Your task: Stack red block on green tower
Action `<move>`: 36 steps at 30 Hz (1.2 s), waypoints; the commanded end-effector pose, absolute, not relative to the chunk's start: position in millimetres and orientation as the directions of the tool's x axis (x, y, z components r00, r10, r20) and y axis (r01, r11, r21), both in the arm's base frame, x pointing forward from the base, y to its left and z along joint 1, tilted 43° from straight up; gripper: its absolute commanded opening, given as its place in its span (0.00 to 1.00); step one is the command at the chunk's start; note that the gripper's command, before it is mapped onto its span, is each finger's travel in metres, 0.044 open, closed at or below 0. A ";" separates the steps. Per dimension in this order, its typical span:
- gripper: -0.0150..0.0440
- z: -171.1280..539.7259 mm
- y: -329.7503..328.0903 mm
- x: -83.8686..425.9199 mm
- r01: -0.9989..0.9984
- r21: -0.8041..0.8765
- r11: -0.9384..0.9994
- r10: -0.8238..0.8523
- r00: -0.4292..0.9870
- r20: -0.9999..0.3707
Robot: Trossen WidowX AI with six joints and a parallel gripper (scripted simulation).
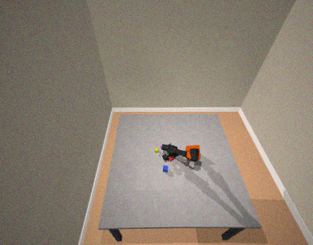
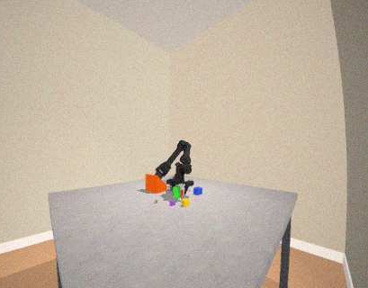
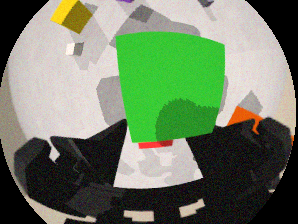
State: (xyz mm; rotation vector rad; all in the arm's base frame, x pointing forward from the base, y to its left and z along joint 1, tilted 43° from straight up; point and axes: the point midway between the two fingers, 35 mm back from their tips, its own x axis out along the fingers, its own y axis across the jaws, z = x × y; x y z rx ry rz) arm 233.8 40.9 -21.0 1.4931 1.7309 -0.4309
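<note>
The gripper [image 3: 160, 163] is seen low over the grey table [image 1: 146, 199], its two black fingers held partly apart, with the red block [image 3: 157, 143] sitting in the gap; whether the pads touch it cannot be told. In the wrist view only a thin red strip of that block is shown, at 6 o'clock of the green tower [image 3: 174, 86], which fills the middle of the picture. In the exterior view the block [image 2: 182, 193] is seen just beside the tower [image 2: 176, 192], at its 3 o'clock, on the table top.

Room is tight here. The yellow cube [image 2: 185, 202] and the purple cube [image 2: 172, 202] are placed near the tower's foot, at 5 and 7 o'clock of it in the exterior view. The blue cube [image 2: 197, 191] is set apart at 3 o'clock. The orange wedge [image 2: 154, 184] is found at 9 o'clock, by the arm's base. A small grey bit [image 2: 156, 202] lies nearby.

From above, the cluster is held near the table's middle, well away from every edge. Plain beige walls [image 2: 82, 90], a white skirting board [image 1: 177, 109] and a wooden floor [image 1: 276, 226] are seen around it.
</note>
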 end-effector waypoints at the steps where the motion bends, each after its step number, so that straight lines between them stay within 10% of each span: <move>1: 0.69 -20.9 41.5 232.6 0.941 0.232 0.245 0.673 0.007 -0.739; 17: 0.25 -12.3 32.8 233.6 0.941 0.232 0.245 0.672 0.007 -0.740; 36: 0.25 54.2 -28.7 233.6 0.942 0.230 0.246 0.670 0.006 -0.743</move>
